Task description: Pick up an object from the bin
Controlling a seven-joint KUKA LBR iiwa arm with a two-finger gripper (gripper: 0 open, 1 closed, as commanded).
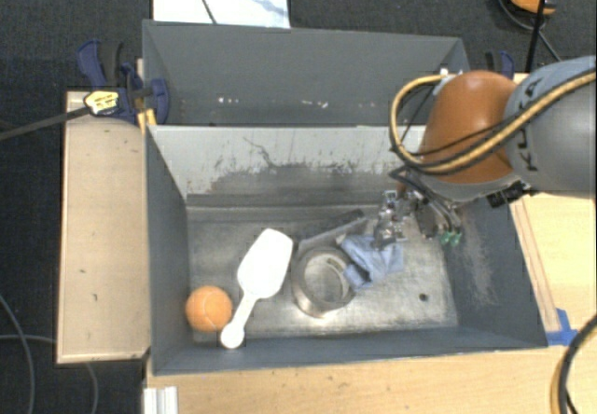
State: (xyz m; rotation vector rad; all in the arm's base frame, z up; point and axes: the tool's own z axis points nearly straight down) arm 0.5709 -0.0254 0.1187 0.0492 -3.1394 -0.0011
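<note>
Grey metal bin holds five loose things, one of each kind, all on its floor. Taking the clear round cup near the floor's middle as the landmark: one orange round ball lies well to the cup's left, in the near left corner. One white plastic scoop lies between ball and cup. Its broad bowl is just left of the cup's rim, and its handle slants down toward the ball and ends close beside it. The cup itself is tipped, its open mouth showing as a ring. One crumpled blue cloth touches the cup's right side and spreads up and to the right of it.

Above the cloth's upper edge, up and to the right of the cup, the gripper points down into the bin, low over the cloth. Whether it is open, closed or grasping the cloth cannot be told. The arm comes in from the right over the bin's right wall, its wrist under a rounded orange cover looped with yellow and black cables. A long dark grey thing, behind the cup and cloth, is the nearest thing crowding the gripper.
</note>
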